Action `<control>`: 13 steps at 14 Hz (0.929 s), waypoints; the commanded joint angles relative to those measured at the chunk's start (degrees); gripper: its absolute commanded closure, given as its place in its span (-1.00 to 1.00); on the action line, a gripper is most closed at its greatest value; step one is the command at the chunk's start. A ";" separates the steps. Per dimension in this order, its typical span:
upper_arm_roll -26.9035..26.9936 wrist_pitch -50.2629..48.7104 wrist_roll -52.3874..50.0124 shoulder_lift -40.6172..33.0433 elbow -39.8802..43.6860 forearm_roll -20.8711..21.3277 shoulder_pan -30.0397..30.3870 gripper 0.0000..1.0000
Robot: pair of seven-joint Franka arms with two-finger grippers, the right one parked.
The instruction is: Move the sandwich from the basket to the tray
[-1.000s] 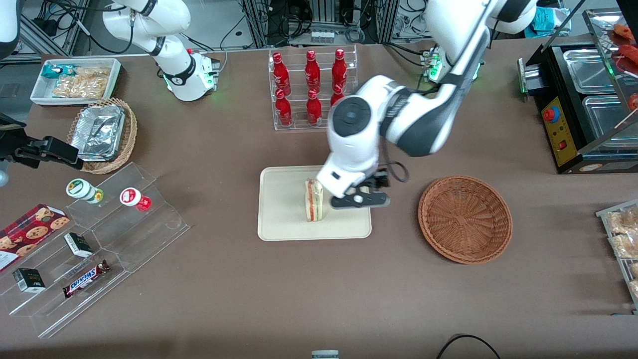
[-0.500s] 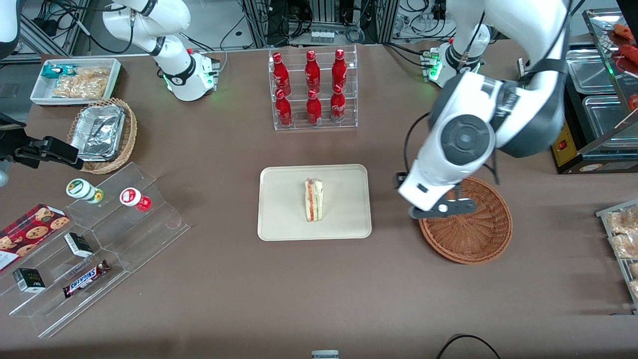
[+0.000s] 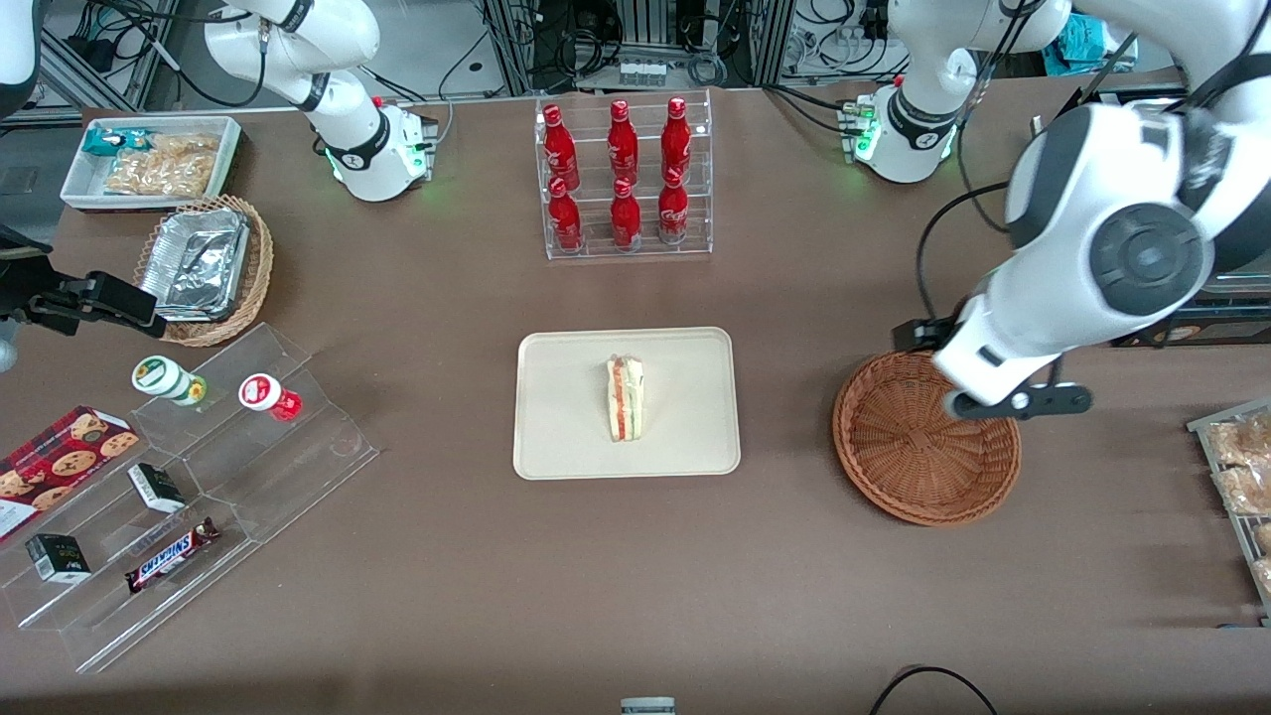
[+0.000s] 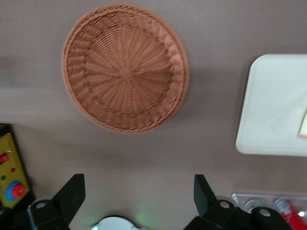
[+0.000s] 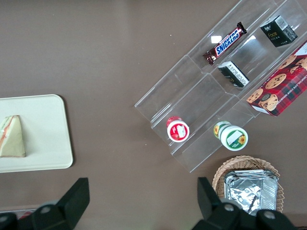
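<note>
The sandwich (image 3: 626, 399) stands on edge in the middle of the cream tray (image 3: 566, 417), its red and green layers facing up; nothing touches it. The reddish-brown basket (image 3: 914, 447) beside the tray holds nothing. My left gripper (image 3: 1018, 402) hangs high over the basket's rim on the side toward the working arm's end. The left wrist view shows the gripper (image 4: 138, 184) open and empty, with the basket (image 4: 124, 67), a corner of the tray (image 4: 273, 105) and a sliver of the sandwich (image 4: 303, 127) far below. The right wrist view also shows the sandwich (image 5: 12, 136) on the tray (image 5: 48, 139).
A clear rack of red bottles (image 3: 624, 179) stands farther from the front camera than the tray. A black machine with a red button (image 3: 1122, 258) and a snack rack (image 3: 1241, 467) sit at the working arm's end. A stepped acrylic display (image 3: 199, 477) and a tan basket with foil containers (image 3: 204, 268) lie toward the parked arm's end.
My gripper left the sandwich on the tray, then swung across the basket toward the working arm's end while rising. The sandwich has stayed put.
</note>
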 commanded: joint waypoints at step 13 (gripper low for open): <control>2.15 -1.15 22.52 -16.79 -7.33 -1.57 10.61 -1.00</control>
